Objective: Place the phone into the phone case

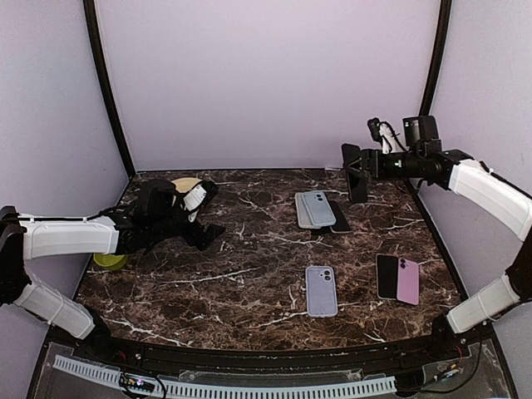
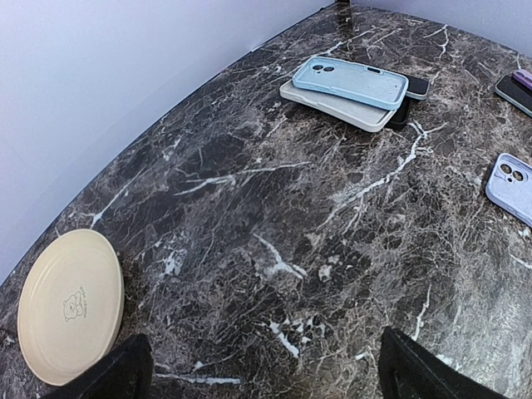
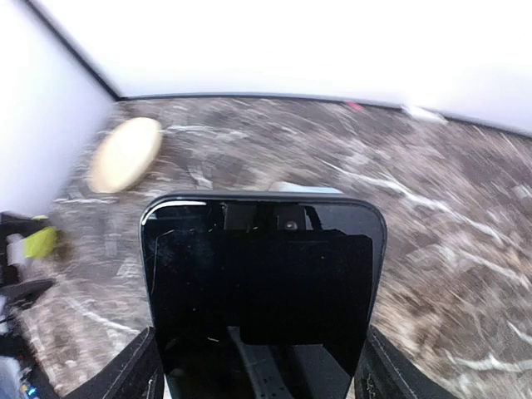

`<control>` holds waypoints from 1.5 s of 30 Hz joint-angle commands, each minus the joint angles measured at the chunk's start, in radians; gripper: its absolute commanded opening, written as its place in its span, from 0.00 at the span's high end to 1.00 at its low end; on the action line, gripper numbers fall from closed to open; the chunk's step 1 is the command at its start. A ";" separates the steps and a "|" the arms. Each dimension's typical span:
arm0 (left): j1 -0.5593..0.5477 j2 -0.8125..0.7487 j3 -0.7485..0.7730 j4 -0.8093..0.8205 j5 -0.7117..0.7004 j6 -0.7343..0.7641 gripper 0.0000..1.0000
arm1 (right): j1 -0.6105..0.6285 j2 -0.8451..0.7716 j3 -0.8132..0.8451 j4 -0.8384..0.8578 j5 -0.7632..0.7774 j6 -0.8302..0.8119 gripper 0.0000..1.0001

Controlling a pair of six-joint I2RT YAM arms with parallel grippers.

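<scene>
The right gripper (image 1: 364, 166), at the upper right of the top view, holds a black phone (image 3: 262, 291) upright above the surface (image 1: 249, 274). The blue case (image 1: 318, 207) lies stacked at centre. The left gripper (image 1: 204, 214) hangs wide open at left

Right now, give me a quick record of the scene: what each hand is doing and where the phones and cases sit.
Right hand: shut on black phone, held above the table's far right
Left hand: open, empty, over the left side near cream plate
Far centre: light blue case on off-white case
Near centre: lavender case, flat
Near right: dark phone beside pink phone
</scene>
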State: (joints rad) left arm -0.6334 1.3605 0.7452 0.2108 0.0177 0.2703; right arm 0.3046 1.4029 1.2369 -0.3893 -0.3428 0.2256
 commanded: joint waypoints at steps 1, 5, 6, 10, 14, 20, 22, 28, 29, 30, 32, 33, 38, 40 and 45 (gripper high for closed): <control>-0.009 -0.012 -0.001 -0.010 0.009 0.007 0.03 | 0.044 -0.110 -0.069 0.251 -0.364 0.033 0.55; -0.010 -0.009 -0.003 -0.008 0.007 0.006 0.03 | 0.106 -0.209 -0.147 0.412 -0.508 0.091 0.58; -0.012 -0.006 -0.003 -0.008 0.005 0.006 0.03 | 0.119 -0.225 -0.147 0.420 -0.538 0.093 0.60; -0.015 0.007 -0.003 -0.008 0.000 0.008 0.03 | 0.154 -0.257 -0.128 0.433 -0.662 0.121 0.63; -0.019 0.014 0.008 -0.025 0.001 -0.002 0.03 | 0.174 -0.268 -0.107 0.402 -0.738 0.133 0.63; -0.020 -0.001 0.021 -0.041 0.033 -0.017 0.03 | 0.185 -0.272 -0.075 0.286 -0.713 0.092 0.63; -0.021 -0.003 0.024 -0.042 0.030 -0.017 0.03 | 0.196 -0.278 -0.080 0.266 -0.631 0.090 0.62; -0.023 -0.012 0.021 -0.038 0.039 -0.040 0.03 | 0.271 -0.285 -0.181 0.308 -0.208 0.219 0.69; -0.023 -0.011 0.020 -0.036 0.042 -0.046 0.03 | 0.291 -0.287 -0.208 0.311 -0.107 0.255 0.71; -0.023 -0.009 0.022 -0.037 0.046 -0.050 0.03 | 0.313 -0.288 -0.228 0.305 -0.023 0.289 0.74; -0.027 -0.005 0.029 -0.042 0.040 -0.061 0.03 | 0.370 -0.295 -0.268 0.291 0.137 0.335 0.77; -0.030 -0.004 0.031 -0.043 0.036 -0.070 0.03 | 0.404 -0.303 -0.291 0.292 0.202 0.350 0.78; -0.035 -0.001 0.039 -0.049 0.015 -0.095 0.03 | 0.582 -0.311 -0.352 0.207 0.598 0.440 0.84; -0.042 0.000 0.040 -0.050 0.011 -0.100 0.03 | 0.638 -0.296 -0.352 0.139 0.738 0.509 0.87; -0.063 0.002 0.040 -0.052 -0.004 -0.101 0.03 | 0.760 -0.235 -0.364 0.019 0.959 0.686 0.91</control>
State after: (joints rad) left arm -0.6781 1.3735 0.7555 0.1699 0.0311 0.1848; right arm 0.9974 1.1347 0.8761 -0.3237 0.3222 0.7406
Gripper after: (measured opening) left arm 0.971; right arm 0.726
